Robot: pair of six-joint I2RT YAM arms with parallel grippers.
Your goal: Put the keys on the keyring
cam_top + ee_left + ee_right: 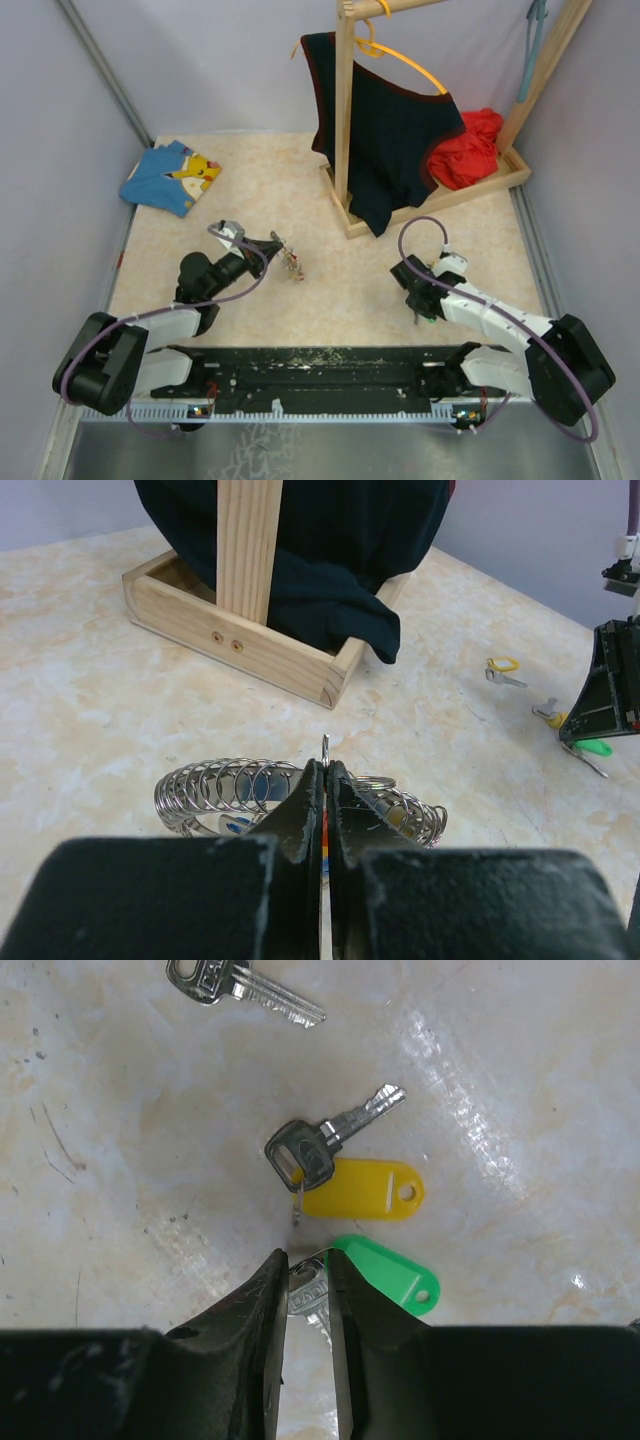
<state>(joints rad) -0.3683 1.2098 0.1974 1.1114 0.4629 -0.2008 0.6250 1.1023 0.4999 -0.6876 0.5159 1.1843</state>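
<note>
The keyring, a silvery coil of wire loops with a bit of blue and red showing through it, is hanging above the counter left of centre, just in front of the left gripper. That gripper is clenching one thin upright ring of the bunch, its jaws pressed together with no gap showing.

Well to the right, the keys are lying loose on the counter. The right gripper is pinching the silver head of the green-tagged key, its jaws nearly closed around it while the tag is sticking out to one side. A yellow-tagged key is lying just beyond, its tag almost touching the green one, and another yellow-tagged key is resting farther off. The head of that farther key is carrying stamped letters, but they are too small to read; both nearer tags are showing blank faces.

The counter is showing a beige marbled finish with fine scratches and a soft sheen. At the back a wooden rack is standing in its tray base, a dark garment is hanging from an orange hanger, and a red cloth is bunching in the tray. A blue garment with a yellow cartoon figure is lying in the far left corner. Pale lilac walls are closing in the counter.
</note>
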